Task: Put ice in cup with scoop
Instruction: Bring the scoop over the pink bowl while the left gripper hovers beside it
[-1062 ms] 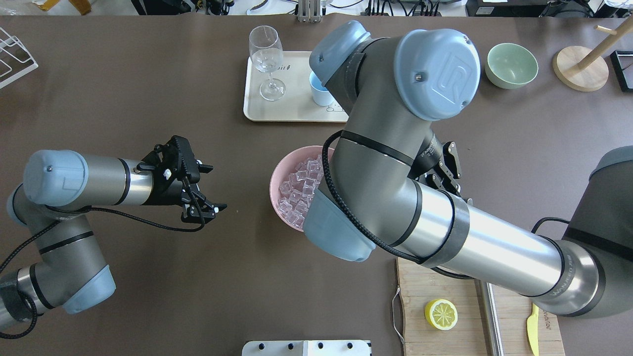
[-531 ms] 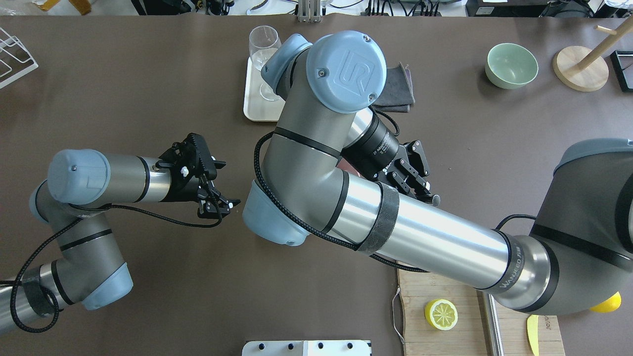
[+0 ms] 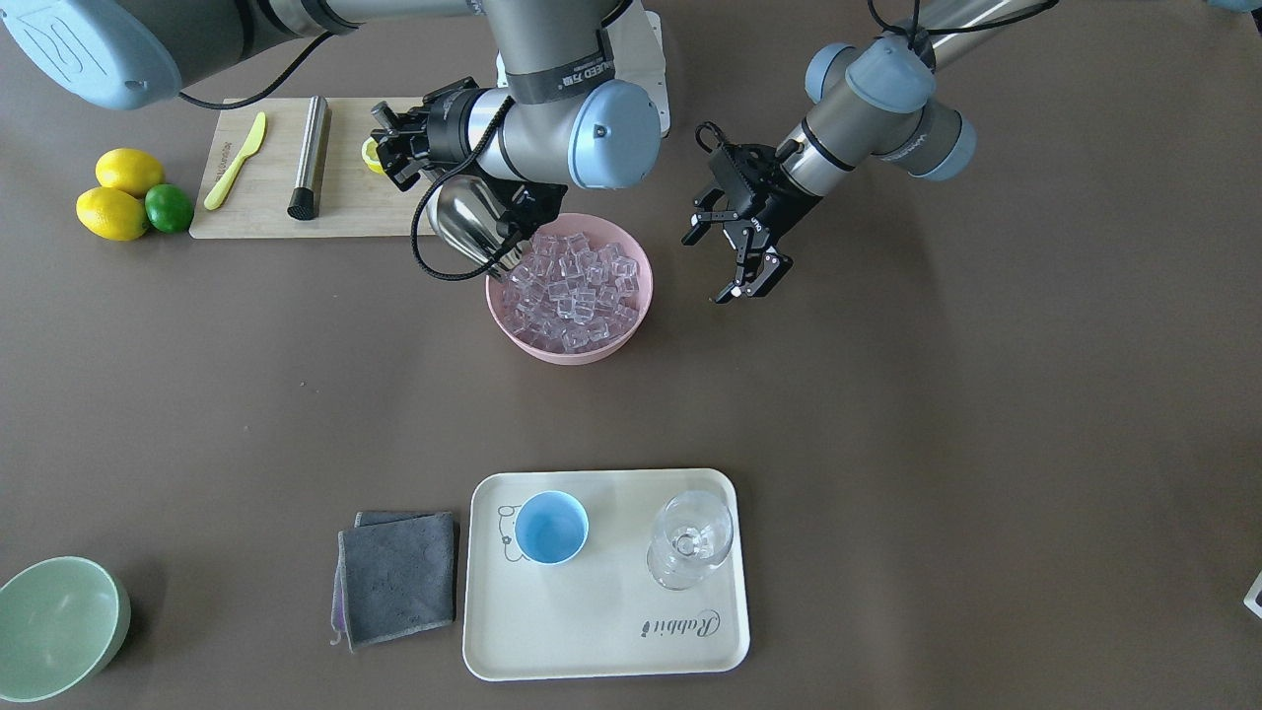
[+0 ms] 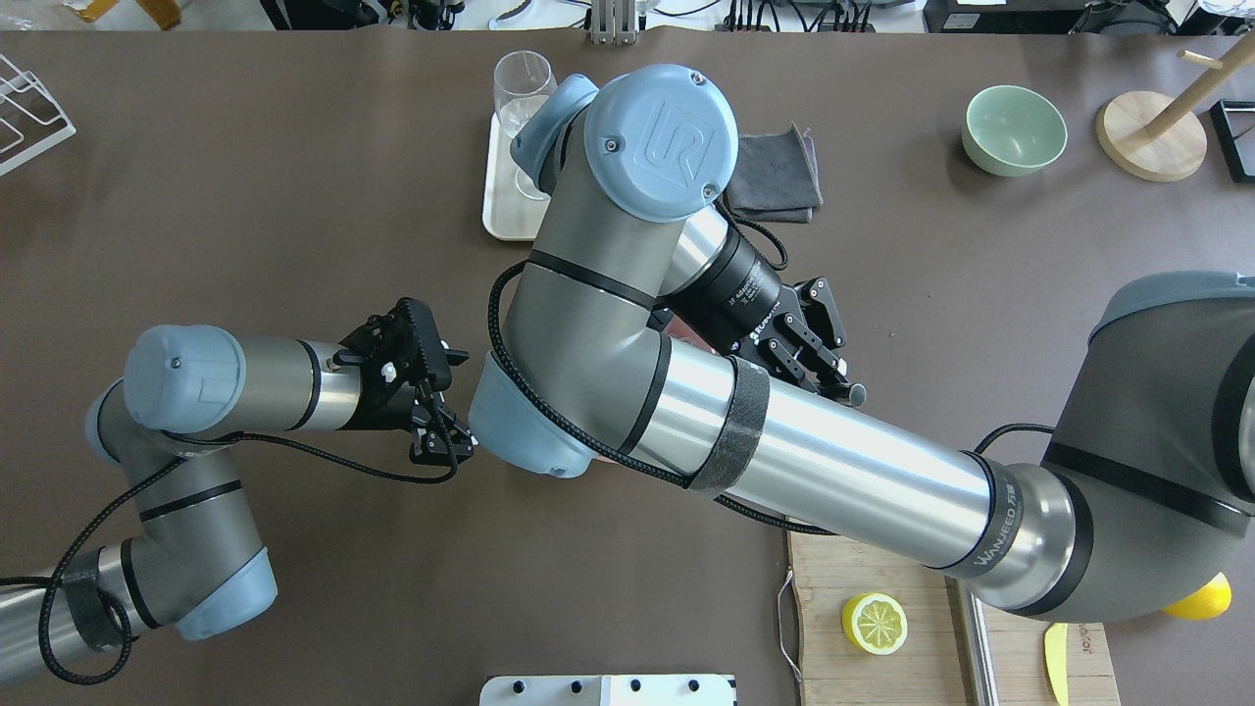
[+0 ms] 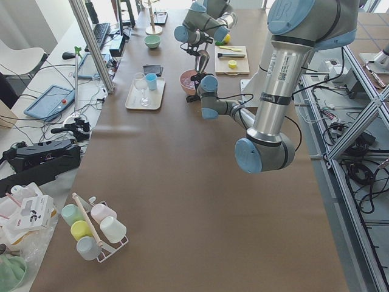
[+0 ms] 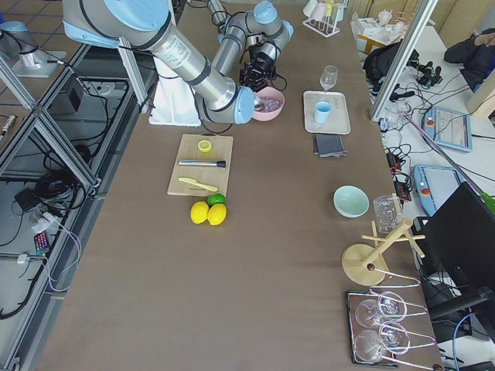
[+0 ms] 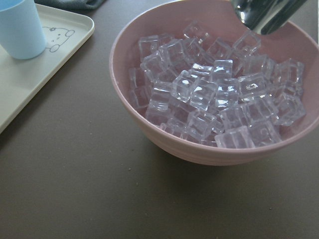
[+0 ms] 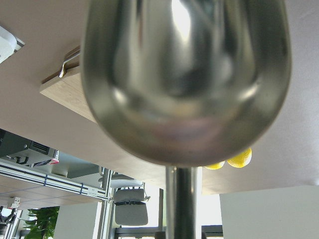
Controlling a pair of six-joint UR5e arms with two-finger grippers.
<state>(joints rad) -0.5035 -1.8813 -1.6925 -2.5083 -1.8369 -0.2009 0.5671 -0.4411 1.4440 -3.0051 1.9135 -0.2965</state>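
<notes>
At the near right rim of the pink bowl (image 3: 577, 355), the scoop (image 3: 471, 222) dips its trough lip toward the ice (image 3: 577, 281). Its handle slants up and back to the right gripper (image 4: 828, 368), which is clamped on it. The left gripper (image 3: 732, 262), jaws spread and empty, hangs just left of the bowl. Beyond the bowl's far side, well apart, the cup (image 3: 551, 528) stands on the tray (image 3: 611, 631). The stemmed glass (image 3: 690, 537) near it is probably the main obstacle.
</notes>
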